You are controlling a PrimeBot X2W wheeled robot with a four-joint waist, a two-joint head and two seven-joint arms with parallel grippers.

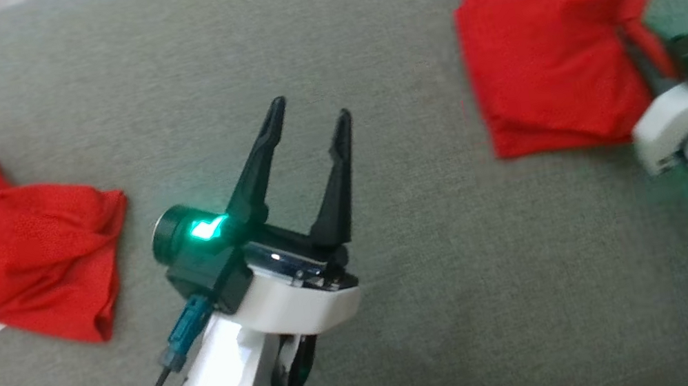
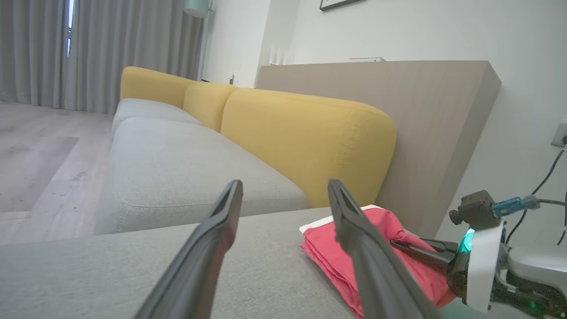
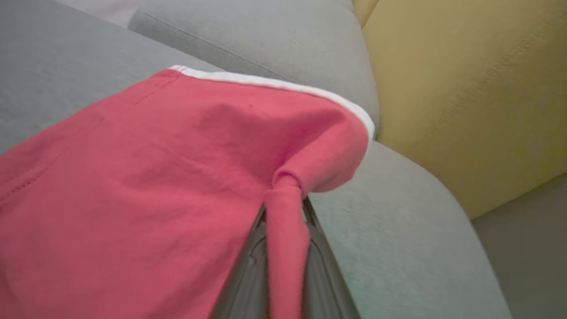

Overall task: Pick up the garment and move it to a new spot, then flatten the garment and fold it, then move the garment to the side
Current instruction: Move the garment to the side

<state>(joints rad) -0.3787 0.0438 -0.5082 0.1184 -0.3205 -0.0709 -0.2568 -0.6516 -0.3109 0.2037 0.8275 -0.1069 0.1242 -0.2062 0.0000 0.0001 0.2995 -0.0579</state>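
- The right gripper (image 1: pixel 637 42) is pinched shut on a bunched fold at the edge of the folded red garment (image 1: pixel 548 57); in the right wrist view a twisted strip of the cloth runs down between its dark fingers (image 3: pixel 248 266).
- The garment spreads out from that pinch, ahead of the right gripper's fingertips and mostly to the left in that view, and lies on the grey sofa seat (image 1: pixel 441 316) (its white band (image 3: pixel 274 84) is on the far edge, away from the fingers).
- The cloth looks raised at the pinch, while the rest rests on the seat.
- The left gripper (image 1: pixel 310 109) has its jaws spread wide and holds nothing; it is above bare seat fabric.
- The folded garment is well apart from the left gripper, off to its right and a little ahead of its fingertips.
- A second red garment (image 1: pixel 10 242) lies crumpled on the seat to the left gripper's left, near it but apart.
- In the left wrist view a yellow backrest (image 2: pixel 305 137) stands beyond the left gripper's open fingers.
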